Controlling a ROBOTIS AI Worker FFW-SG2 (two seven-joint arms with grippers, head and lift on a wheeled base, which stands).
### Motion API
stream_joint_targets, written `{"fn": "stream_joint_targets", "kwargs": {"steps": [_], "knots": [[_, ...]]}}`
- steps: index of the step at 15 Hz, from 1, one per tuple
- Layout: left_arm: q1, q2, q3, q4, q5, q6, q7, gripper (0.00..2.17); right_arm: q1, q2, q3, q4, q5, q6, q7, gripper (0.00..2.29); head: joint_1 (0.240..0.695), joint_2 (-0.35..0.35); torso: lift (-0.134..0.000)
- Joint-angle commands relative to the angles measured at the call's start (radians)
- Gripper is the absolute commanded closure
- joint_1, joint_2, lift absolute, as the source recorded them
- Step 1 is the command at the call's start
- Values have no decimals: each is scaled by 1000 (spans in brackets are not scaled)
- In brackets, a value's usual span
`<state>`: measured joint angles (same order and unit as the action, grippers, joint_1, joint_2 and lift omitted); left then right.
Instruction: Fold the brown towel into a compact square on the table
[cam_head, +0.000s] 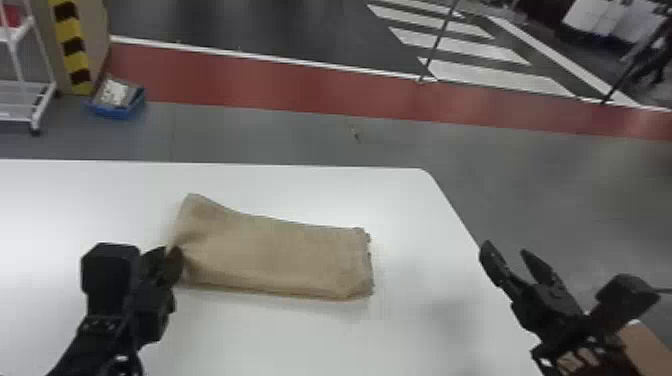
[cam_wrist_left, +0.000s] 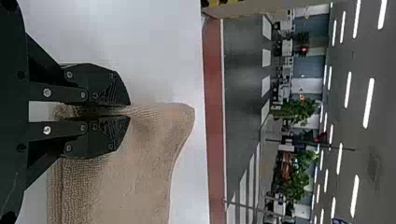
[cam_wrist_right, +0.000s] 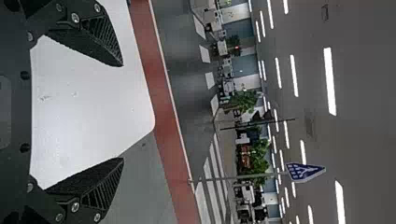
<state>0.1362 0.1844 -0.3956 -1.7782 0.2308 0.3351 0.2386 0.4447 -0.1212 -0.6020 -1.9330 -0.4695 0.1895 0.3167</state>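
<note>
My left claw (cam_head: 168, 252) pinches the brown towel (cam_head: 280, 257); my right claw (cam_head: 505, 248) gapes.
The cloth lies oblong, puckered at my grip, its pinched part mostly hidden by my fingers.

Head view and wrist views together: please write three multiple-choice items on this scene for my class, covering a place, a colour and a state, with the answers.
1. In the head view, where does the left gripper hold the brown towel?
A) At its right end
B) At its left end
C) At the middle of its far edge

2. What colour is the tabletop?
A) Red
B) Green
C) White

3. How are the fingers of the right gripper?
A) Apart, with nothing between them
B) Shut on the brown towel
C) Shut on nothing

Answers:
1: B, the cloth is pinched at that end.
2: C, its bare surface is white around the cloth.
3: A, the right wrist view shows a wide gap between them.
</note>
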Motion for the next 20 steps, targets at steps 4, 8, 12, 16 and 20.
{"fn": "stream_joint_targets", "kwargs": {"steps": [4, 8, 12, 16, 20], "knots": [[157, 66, 146, -153, 10, 5, -36, 1028, -14, 0, 34, 0, 9, 3, -8, 188, 695, -350, -125], [172, 69, 144, -179, 5, 66, -67, 1001, -17, 0, 62, -4, 19, 12, -14, 188, 695, -350, -125], [194, 76, 149, -244, -13, 131, -79, 286, -32, -2, 79, -9, 20, 64, -18, 188, 695, -350, -125], [203, 95, 195, -290, -18, 8, -67, 70, -121, -6, 140, 0, 60, 172, -22, 154, 695, -336, -125], [71, 79, 127, -139, -13, -66, -81, 495, -222, -8, 260, 31, 88, 261, -42, 147, 695, -256, -125]]}}
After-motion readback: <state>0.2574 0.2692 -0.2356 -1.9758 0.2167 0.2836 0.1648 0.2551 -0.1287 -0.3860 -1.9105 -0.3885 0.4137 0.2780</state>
